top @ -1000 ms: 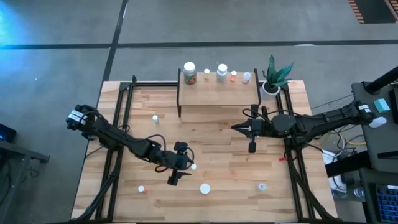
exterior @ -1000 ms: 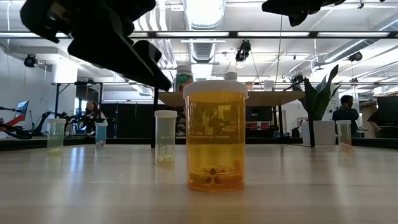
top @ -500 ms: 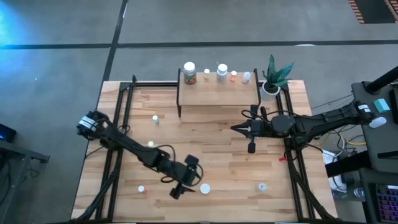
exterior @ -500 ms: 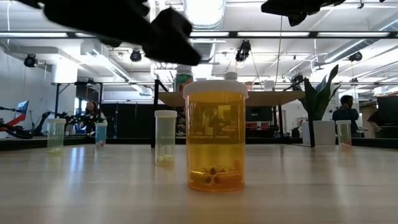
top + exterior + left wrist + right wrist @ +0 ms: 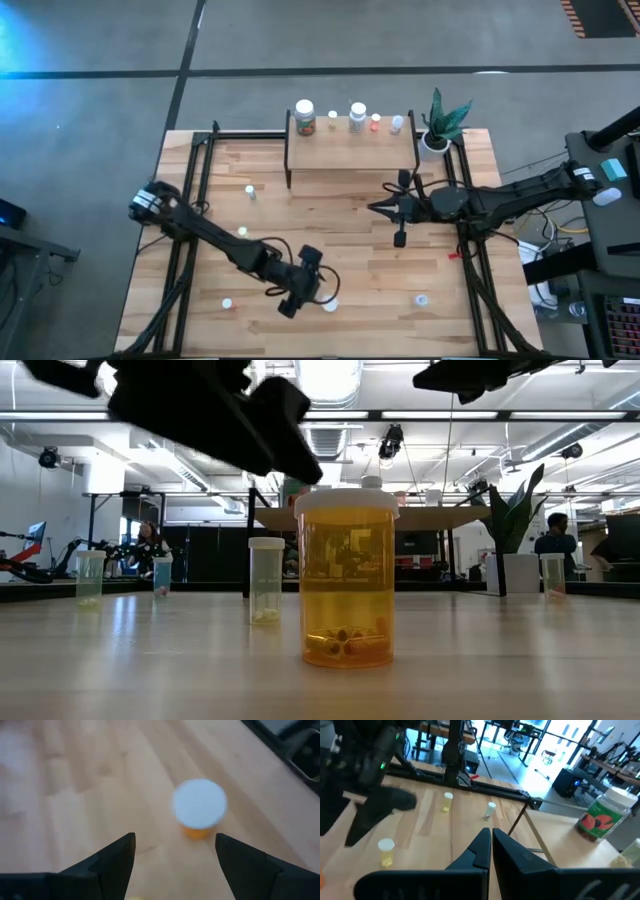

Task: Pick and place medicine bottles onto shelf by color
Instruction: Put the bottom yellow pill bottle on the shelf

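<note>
An orange medicine bottle with a white cap (image 5: 199, 809) stands on the table near its near edge (image 5: 329, 303) and fills the low view (image 5: 345, 580). My left gripper (image 5: 175, 839) is open and hovers just short of it (image 5: 312, 292); its fingers touch nothing. Several more bottles stand on the shelf (image 5: 350, 152), a light-wood board on black legs at the far edge. My right gripper (image 5: 491, 836) is shut and empty, hanging above the table in front of the shelf's right end (image 5: 385, 208).
Small vials stand loose on the table: one left of the shelf (image 5: 250, 190), one near the near left corner (image 5: 227, 302), one near the near right (image 5: 421, 299). A potted plant (image 5: 440, 125) stands right of the shelf. People show in the room behind.
My left gripper has swung toward the table's near edge and to the right, ending close beside the orange bottle. Its arm has stretched out across the table. The bottles have stayed where they were.
</note>
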